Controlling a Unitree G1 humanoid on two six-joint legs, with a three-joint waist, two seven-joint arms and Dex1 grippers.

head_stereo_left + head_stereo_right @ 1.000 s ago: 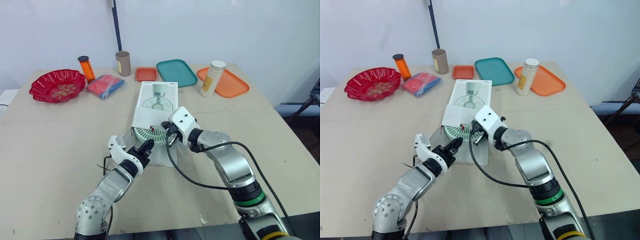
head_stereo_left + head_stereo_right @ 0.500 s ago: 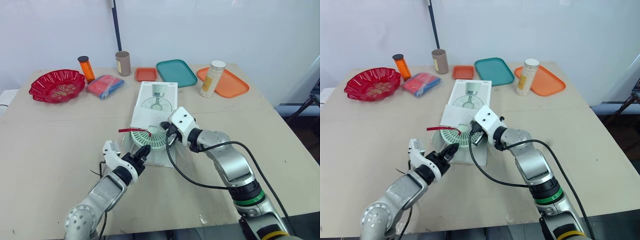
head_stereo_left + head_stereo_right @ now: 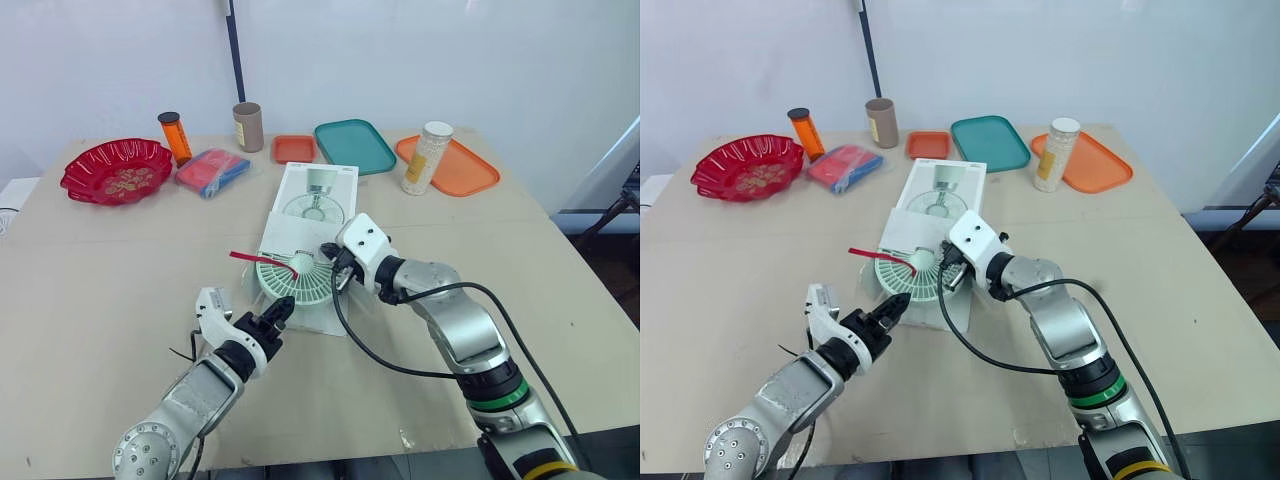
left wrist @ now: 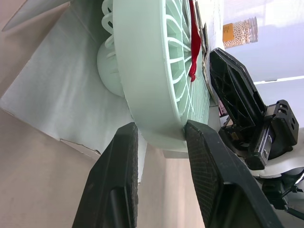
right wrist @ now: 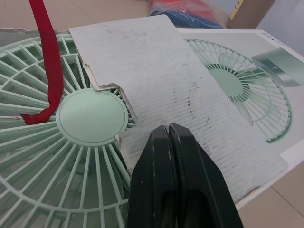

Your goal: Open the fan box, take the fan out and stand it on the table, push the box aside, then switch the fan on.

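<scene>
The fan (image 3: 292, 280) has slid further out of the box (image 3: 315, 195) over the last second. Its green grille now lies mostly clear of the open end, face up, with a red ribbon (image 3: 250, 258) trailing from the hub. The left gripper (image 3: 272, 318) has drawn back toward the robot, its fingers (image 4: 204, 156) closed on the fan's near rim. The right gripper (image 3: 335, 268) stays at the box mouth, fingers pressed together at the edge of the flap (image 5: 166, 85) — whether they pinch the card or only press on it cannot be told.

So the box is open and the fan is about halfway through extraction. The base seems still to be under the flap, and standing the fan up, pushing the box aside and switching it on all remain.

The table (image 3: 100, 290) is pale and bare near the robot. Along its far edge stand a red bowl (image 3: 115, 170), an orange bottle (image 3: 175, 137), a cup (image 3: 247, 126), a packet (image 3: 211, 171), three trays and a jar (image 3: 426, 157) — all well apart from the work. Behind it is a white wall.
</scene>
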